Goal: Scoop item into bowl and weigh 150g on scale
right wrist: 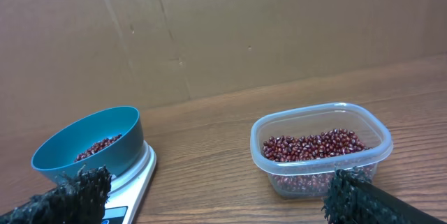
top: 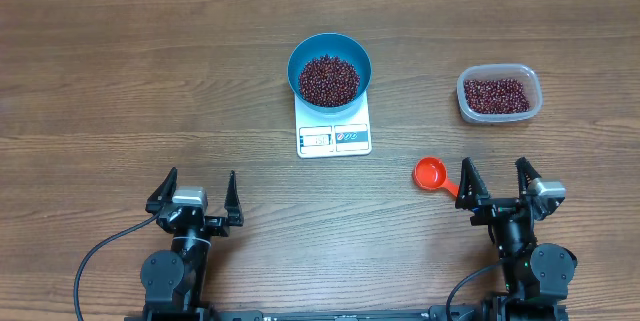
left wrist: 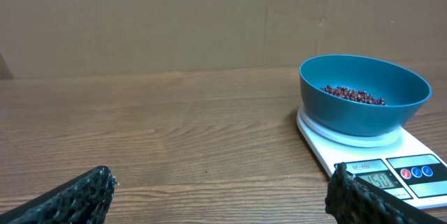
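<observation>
So the blue bowl (top: 294, 71) sat right on the scale (top: 334, 131) with the beans (top: 329, 79) heaped inside. The clear tub (top: 462, 89) was off to the scale's right, and the orange scoop (top: 430, 173) lay on the tabletop front-right of it. The left end effector (top: 200, 179) was front-left of the scale and the right end effector (top: 493, 169) front-right, both with jaws wide apart and empty.

Best move imo: keep both clear of the scale so the reading settles, and only grab the scoop if it's short.

The left wrist view best caught the display (left wrist: 380, 180), which looked like 150, though the digits were tiny. Only overhead showed the scoop.
</observation>
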